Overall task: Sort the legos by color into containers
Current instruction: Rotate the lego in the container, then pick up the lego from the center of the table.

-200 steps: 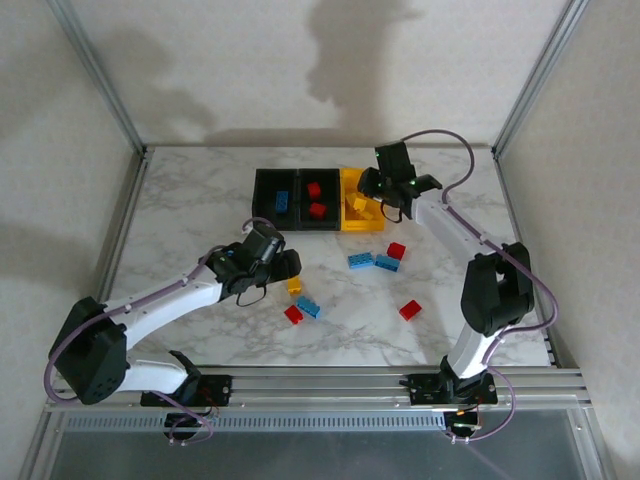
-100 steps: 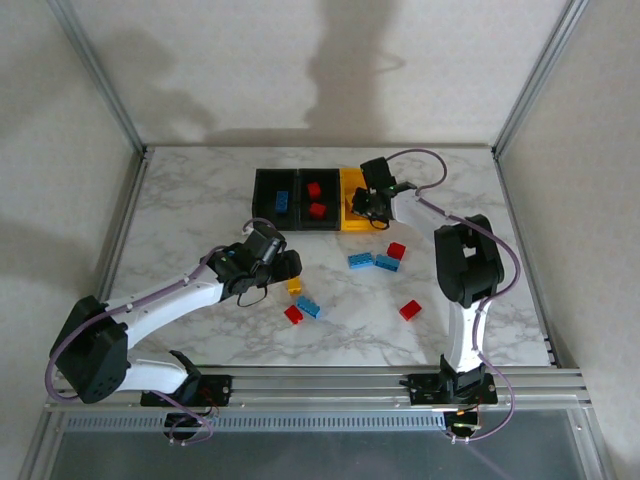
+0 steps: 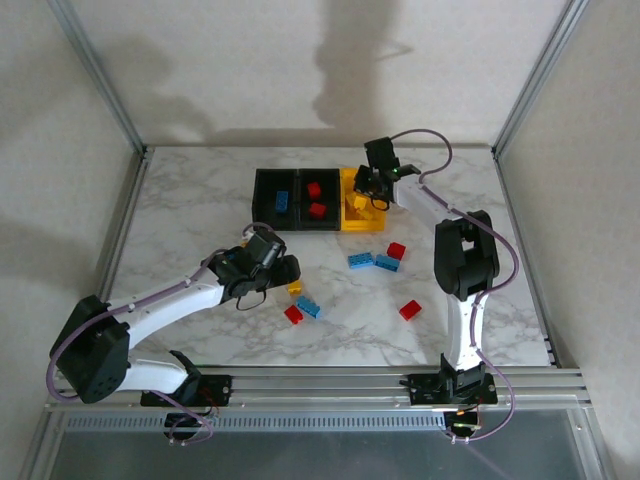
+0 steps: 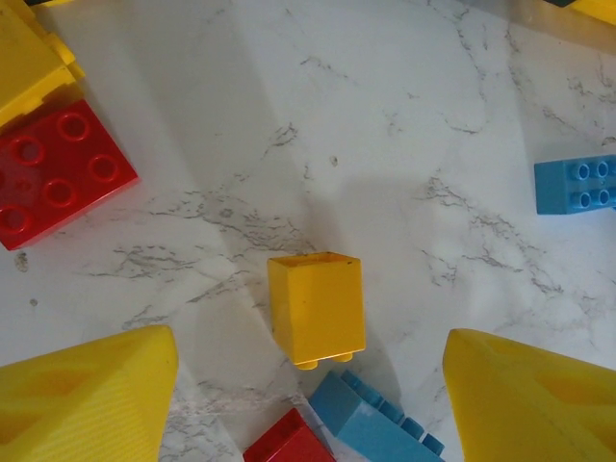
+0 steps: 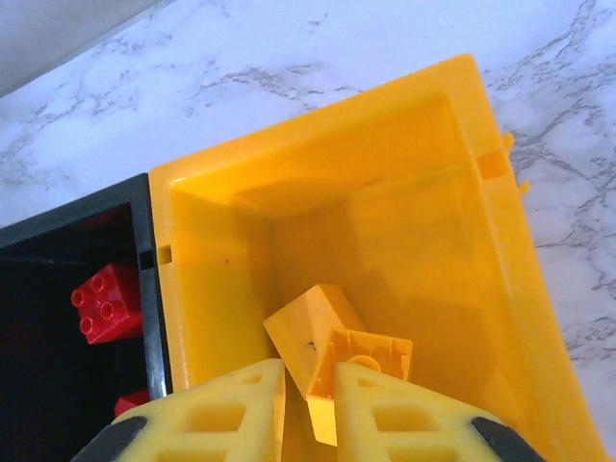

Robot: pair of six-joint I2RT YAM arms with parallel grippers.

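The containers stand in a row at the back: a black bin [image 3: 277,200] with a blue lego, a black bin [image 3: 316,200] with two red legos [image 5: 106,303], and the yellow bin [image 3: 366,224]. My right gripper [image 3: 371,193] hangs over the yellow bin [image 5: 481,250], slightly open, with yellow legos [image 5: 322,322] lying in the bin just below its tips. My left gripper [image 3: 283,270] is open [image 4: 308,409] above a yellow lego [image 4: 316,308] on the table, which lies between its fingers [image 4: 91,395] and apart from both.
Loose legos lie mid-table: two blue [image 3: 361,261] [image 3: 387,263], red [image 3: 397,250], red [image 3: 410,310], and a red-blue pair [image 3: 300,311] beside the yellow one. The left wrist view has a red brick [image 4: 58,173] and a blue one [image 4: 577,183].
The right arm has swung and folded, bringing its gripper from the yellow bin's right side to over its middle, and its jaws have partly closed. The left arm has barely moved.
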